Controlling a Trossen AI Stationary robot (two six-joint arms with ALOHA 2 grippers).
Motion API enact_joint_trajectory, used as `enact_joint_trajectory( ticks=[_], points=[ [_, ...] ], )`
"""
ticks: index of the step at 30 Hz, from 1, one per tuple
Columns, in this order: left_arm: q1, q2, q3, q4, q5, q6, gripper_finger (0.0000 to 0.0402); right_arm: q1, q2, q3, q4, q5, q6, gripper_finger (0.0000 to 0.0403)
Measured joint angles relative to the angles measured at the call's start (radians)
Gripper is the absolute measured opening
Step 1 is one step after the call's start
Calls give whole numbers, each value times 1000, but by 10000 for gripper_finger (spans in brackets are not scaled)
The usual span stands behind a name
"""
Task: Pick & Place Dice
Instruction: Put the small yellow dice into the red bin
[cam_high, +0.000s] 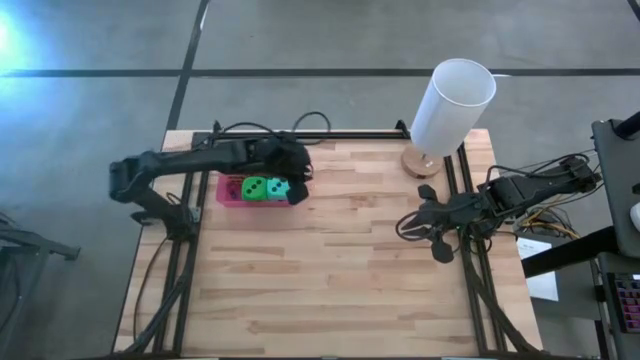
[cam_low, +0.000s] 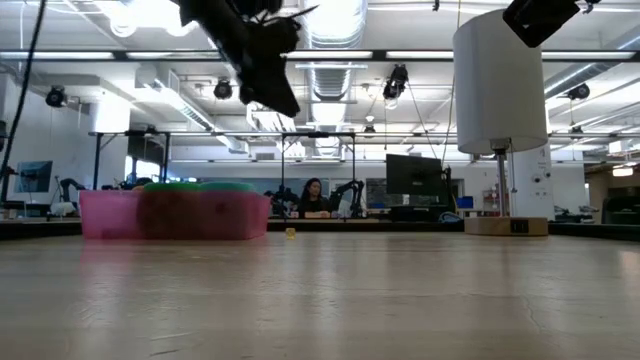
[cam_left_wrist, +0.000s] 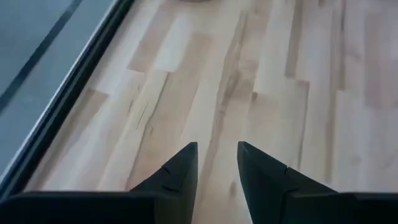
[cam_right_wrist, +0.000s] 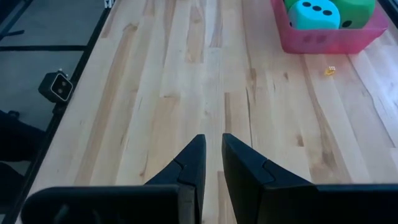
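The left arm reaches in from the table's left edge, and the left gripper (cam_high: 296, 172) hangs above the far right end of a pink tray (cam_high: 227, 191) on the far left part of the wooden table (cam_high: 330, 270); its two dark fingers (cam_left_wrist: 180, 171) stand a little apart with only bare wood showing between them, so they hold nothing. Inside the tray lie the dice: a bright green die (cam_high: 255, 188) sits just left of a teal die (cam_high: 277, 189), the two touching, and the right wrist view shows the teal die (cam_right_wrist: 314, 15) against another green face (cam_right_wrist: 354, 12) at the tray's end. A tiny yellow bit (cam_right_wrist: 330, 71) lies on the wood just outside the tray. Farther right, at the table's far edge, a white lamp (cam_high: 452, 105) stands on a round wooden base. At the right edge the right gripper (cam_high: 425, 225) waits high over the wood, its fingers (cam_right_wrist: 189, 165) drawn almost together and empty
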Motion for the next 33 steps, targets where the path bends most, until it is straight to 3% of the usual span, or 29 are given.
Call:
enact_joint_trajectory(
  ticks=[4, 16, 26, 33],
  points=[
    [0, 83, 35, -3, 2, 91, 118, 0, 0, 0, 0, 0, -3, 52],
    [29, 265, 46, -26, 19, 99, 118, 0, -2, 0, -1, -3, -56, 52],
    [79, 347, 73, -61, 29, 102, 118, 0, -3, 0, -5, -1, -87, 52],
    [85, 393, 162, -120, 37, 102, 118, -3, -3, -1, -10, 13, -98, 52]
  ],
)
